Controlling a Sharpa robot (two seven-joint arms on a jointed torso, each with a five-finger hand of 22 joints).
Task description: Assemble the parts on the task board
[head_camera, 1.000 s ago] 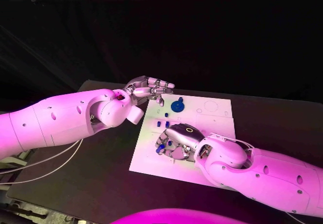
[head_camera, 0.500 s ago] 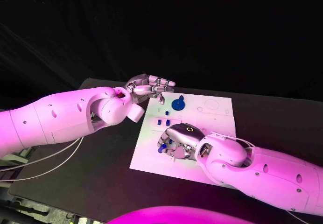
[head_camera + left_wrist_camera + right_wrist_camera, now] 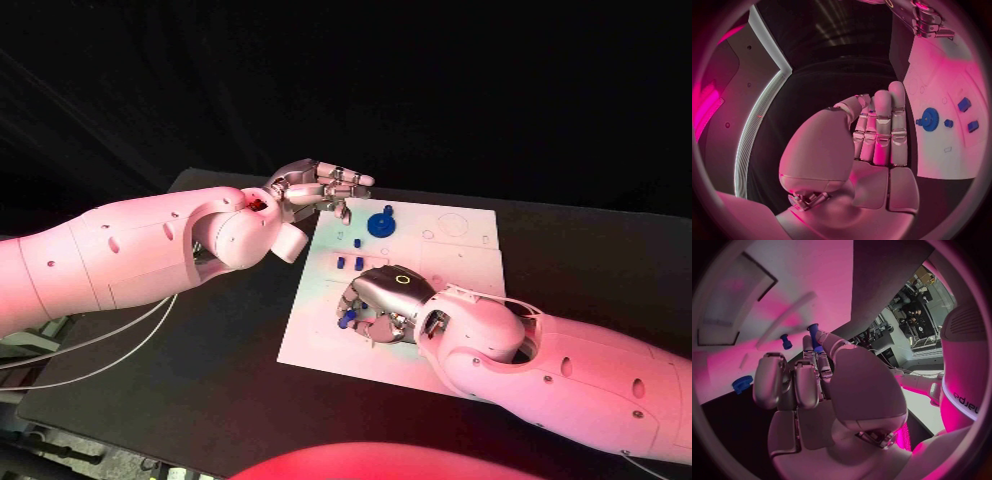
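On task board (image 3: 447, 262): blue parts (image 3: 381, 225)

— What sort of place is this?

— A robotics lab, by the look of it. A black table (image 3: 216, 380) carries a white task board (image 3: 433, 262) marked with outlines and slots, and small blue parts (image 3: 379, 226) lie on the board.

— Anything beyond the board?

— Behind it, dark curtain-like backdrop. Cables (image 3: 87, 350) trail off the table's edge to the board's left. The right wrist view catches cluttered equipment and racks (image 3: 907, 315) past the board, too small to tell apart.
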